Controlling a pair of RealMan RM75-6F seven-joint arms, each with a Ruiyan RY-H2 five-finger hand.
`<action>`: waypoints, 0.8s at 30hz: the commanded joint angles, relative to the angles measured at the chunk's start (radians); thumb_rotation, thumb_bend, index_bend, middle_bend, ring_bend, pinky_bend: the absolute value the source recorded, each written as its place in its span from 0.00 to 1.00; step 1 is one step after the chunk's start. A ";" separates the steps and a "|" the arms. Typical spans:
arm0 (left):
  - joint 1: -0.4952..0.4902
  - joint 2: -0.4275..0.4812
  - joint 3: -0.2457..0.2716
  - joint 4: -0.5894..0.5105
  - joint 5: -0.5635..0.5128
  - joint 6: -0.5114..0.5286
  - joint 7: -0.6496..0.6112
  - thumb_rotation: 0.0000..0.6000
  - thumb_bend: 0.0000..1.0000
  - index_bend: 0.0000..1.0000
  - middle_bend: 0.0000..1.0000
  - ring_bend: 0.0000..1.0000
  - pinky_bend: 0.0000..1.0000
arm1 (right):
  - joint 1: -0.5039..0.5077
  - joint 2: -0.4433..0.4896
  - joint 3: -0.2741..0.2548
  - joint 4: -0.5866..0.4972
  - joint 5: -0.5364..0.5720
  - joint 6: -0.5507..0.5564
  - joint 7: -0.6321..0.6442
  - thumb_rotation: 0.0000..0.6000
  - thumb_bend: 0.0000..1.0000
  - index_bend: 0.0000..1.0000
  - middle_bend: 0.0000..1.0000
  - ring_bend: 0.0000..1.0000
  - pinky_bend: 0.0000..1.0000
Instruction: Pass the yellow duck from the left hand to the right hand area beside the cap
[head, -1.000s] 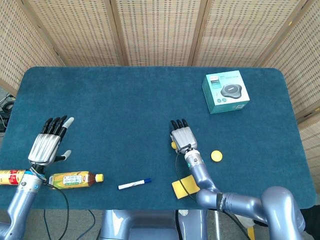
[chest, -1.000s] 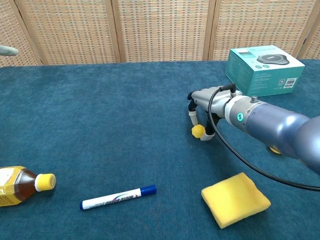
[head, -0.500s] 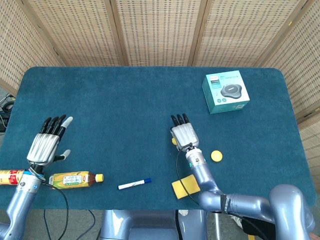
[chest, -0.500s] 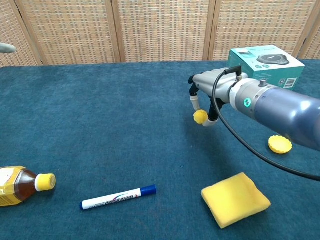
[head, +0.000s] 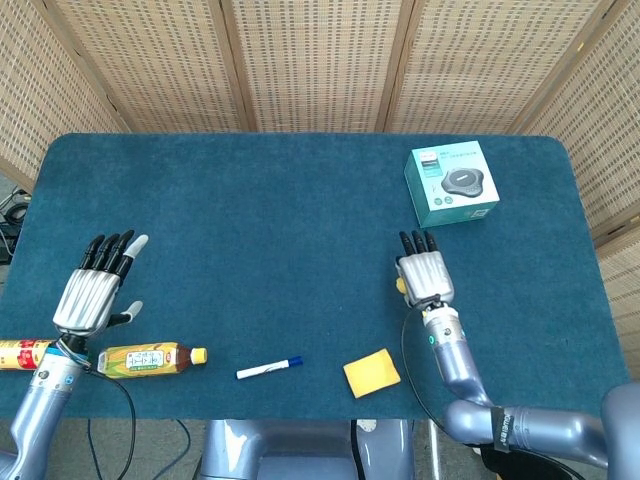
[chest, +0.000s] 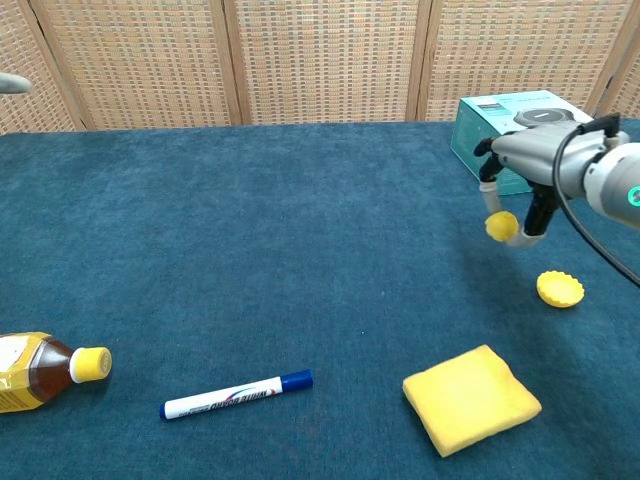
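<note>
Though my right hand (head: 425, 277) hid most of the yellow duck (chest: 500, 226), I pinched it between fingers (chest: 489, 192), above the worktop (head: 280, 220) near the cap (chest: 560, 289); my left hand (head: 92, 292) stayed spread, empty.

— What covers the desk (chest: 250, 220)?
— Matt, napped blue cloth. The screens (head: 310, 60) behind look like woven cane in wooden frames.
— And the right hand (chest: 530, 165)?
— Smooth, glossy grey metal; the sponge (chest: 470, 398) is porous and dull.

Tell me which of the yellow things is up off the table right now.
The small yellow duck, pinched in the right hand above the cloth. The yellow cap, yellow sponge and the bottle's yellow lid all rest on the table.
</note>
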 joint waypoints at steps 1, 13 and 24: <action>0.005 0.002 0.001 -0.006 0.007 0.009 0.003 1.00 0.24 0.00 0.00 0.00 0.00 | -0.024 0.023 -0.020 -0.021 -0.006 0.020 0.008 1.00 0.20 0.55 0.05 0.00 0.00; 0.024 0.011 0.010 -0.033 0.048 0.037 0.008 1.00 0.25 0.00 0.00 0.00 0.00 | -0.114 0.070 -0.101 -0.066 -0.074 0.065 0.051 1.00 0.20 0.55 0.05 0.00 0.00; 0.023 0.006 0.007 -0.032 0.044 0.023 0.023 1.00 0.24 0.00 0.00 0.00 0.00 | -0.137 0.059 -0.106 -0.041 -0.096 0.045 0.073 1.00 0.20 0.55 0.05 0.00 0.00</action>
